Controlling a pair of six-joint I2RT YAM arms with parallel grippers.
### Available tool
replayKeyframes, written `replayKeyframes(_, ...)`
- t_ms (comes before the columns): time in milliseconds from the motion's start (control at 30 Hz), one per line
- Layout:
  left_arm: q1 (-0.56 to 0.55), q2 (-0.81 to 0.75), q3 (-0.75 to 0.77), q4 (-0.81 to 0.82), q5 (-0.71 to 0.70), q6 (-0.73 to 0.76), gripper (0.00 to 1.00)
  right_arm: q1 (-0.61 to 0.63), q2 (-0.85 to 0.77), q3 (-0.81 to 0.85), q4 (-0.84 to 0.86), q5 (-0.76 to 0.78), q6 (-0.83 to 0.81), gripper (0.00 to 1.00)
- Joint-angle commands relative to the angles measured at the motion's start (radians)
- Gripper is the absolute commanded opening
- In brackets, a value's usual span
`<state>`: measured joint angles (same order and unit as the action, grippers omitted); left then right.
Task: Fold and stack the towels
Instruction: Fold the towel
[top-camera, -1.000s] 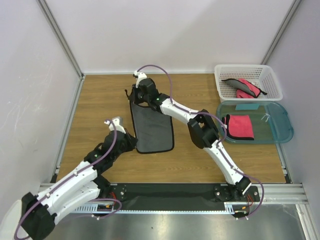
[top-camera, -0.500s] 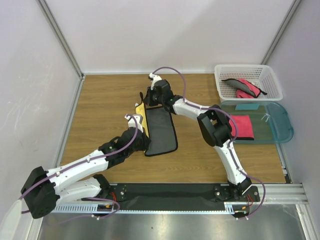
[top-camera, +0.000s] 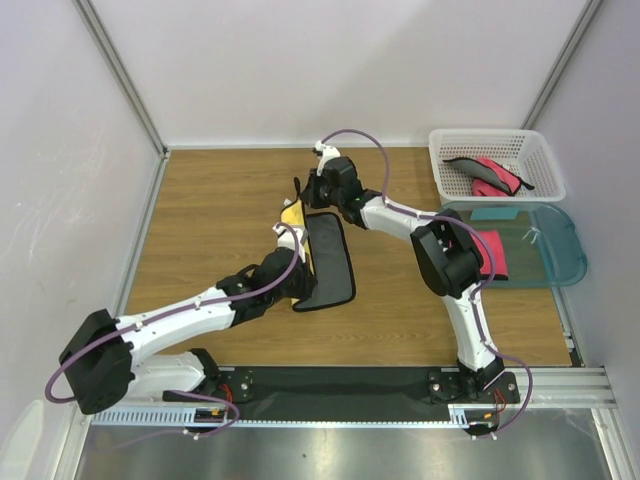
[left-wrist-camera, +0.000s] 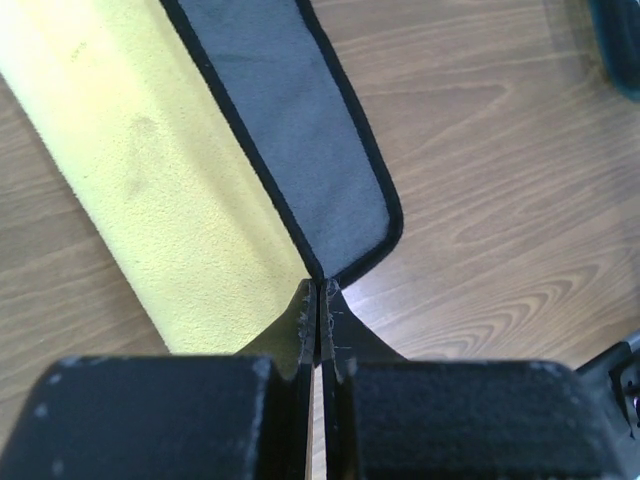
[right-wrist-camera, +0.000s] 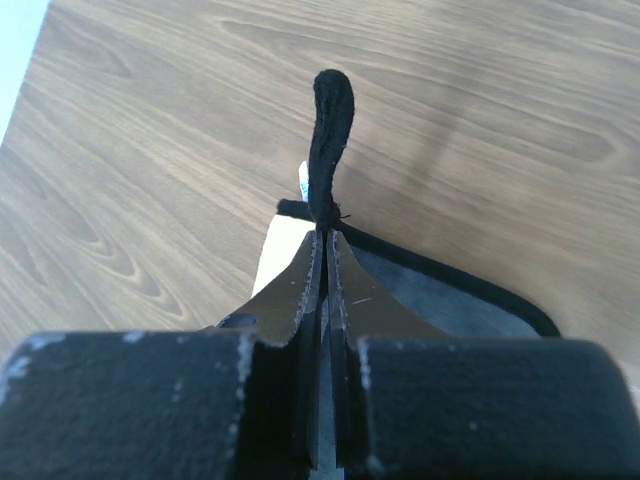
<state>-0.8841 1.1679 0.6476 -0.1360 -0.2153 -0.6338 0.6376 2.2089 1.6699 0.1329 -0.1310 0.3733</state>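
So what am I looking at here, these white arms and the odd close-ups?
These are two robot arms bolted to a wooden table. The wide picture comes from a camera overhead. Each close-up comes from a camera on one wrist, looking along its two-finger pincer. The left gripper and right gripper each pinch an edge of a grey towel with a yellow underside, partly folded over. At the right, a white basket holds more cloths and a blue tray holds a folded pink towel.
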Motion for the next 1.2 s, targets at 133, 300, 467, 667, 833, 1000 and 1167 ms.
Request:
replayKeyframes(133,-0.030,0.050,0.070,0.033,0.056,0.029,0.00,-0.041,-0.101,-0.073,0.025,0.073,-0.014,0.00)
replayKeyframes(300,-0.049,0.098,0.078,0.049,0.076,0.017,0.00,-0.049,-0.114,-0.124,0.014,0.090,-0.030,0.00)
replayKeyframes(467,-0.059,0.163,0.095,0.061,0.091,0.010,0.00,-0.053,-0.118,-0.170,0.034,0.100,-0.037,0.00)
replayKeyframes(667,-0.075,0.223,0.135,0.056,0.106,0.009,0.00,-0.059,-0.110,-0.199,0.033,0.080,-0.048,0.00)
replayKeyframes(833,-0.078,0.262,0.162,0.047,0.109,0.017,0.00,-0.072,-0.117,-0.222,0.053,0.070,-0.042,0.00)
replayKeyframes(1000,-0.078,0.260,0.176,0.038,0.088,0.023,0.00,-0.075,-0.130,-0.217,0.054,0.064,-0.045,0.00)
replayKeyframes(1167,-0.078,0.256,0.173,0.049,0.090,0.029,0.00,-0.075,-0.129,-0.211,0.042,0.077,-0.056,0.00)
